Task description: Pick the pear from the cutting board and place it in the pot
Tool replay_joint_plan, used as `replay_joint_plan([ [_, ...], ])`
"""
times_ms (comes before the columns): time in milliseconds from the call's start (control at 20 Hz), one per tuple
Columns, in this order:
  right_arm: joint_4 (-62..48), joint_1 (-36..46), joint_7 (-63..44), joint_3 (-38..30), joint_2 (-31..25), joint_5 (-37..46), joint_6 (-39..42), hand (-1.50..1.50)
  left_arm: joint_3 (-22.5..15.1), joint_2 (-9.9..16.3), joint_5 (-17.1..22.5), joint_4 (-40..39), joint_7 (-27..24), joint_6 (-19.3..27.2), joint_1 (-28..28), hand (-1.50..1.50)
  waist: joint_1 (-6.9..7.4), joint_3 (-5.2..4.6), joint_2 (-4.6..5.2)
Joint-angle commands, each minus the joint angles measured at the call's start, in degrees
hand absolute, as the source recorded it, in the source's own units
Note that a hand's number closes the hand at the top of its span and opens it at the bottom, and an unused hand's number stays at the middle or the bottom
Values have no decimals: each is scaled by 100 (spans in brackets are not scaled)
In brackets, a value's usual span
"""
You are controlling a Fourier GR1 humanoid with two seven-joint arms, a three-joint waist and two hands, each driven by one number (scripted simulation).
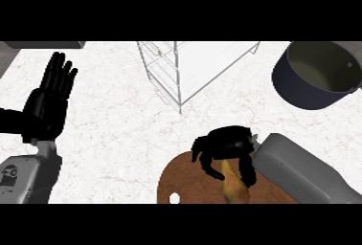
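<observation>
One yellow-brown pear (234,187) at six o'clock on my round wooden cutting board (185,179): my right hand (228,148) curls round its smooth, slippery upper body; my left hand (48,98) rests open at nine o'clock.

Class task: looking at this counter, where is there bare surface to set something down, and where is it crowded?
Bare counter lies between the left hand and the cutting board, and between the wire rack and the pot. Crowded: the board, where the right hand curls round the pear.
</observation>
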State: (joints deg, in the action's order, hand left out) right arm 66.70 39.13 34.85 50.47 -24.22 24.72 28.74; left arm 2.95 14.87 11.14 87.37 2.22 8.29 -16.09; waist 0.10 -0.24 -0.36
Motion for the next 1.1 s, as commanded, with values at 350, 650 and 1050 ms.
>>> replay_joint_plan([
  [350,91,-132,-3056,-1506,645,531,-1835,150,163,26,-17,32,91,53,155,0,-325,11,-128],
  [650,720,29,-5243,-2037,843,1572,-3361,150,213,5,-56,39,-62,97,321,0,-507,1,-201],
  [1050,2451,-166,-7575,-2532,540,3069,-4051,150,207,107,-37,294,243,84,281,0,-358,23,-118],
])
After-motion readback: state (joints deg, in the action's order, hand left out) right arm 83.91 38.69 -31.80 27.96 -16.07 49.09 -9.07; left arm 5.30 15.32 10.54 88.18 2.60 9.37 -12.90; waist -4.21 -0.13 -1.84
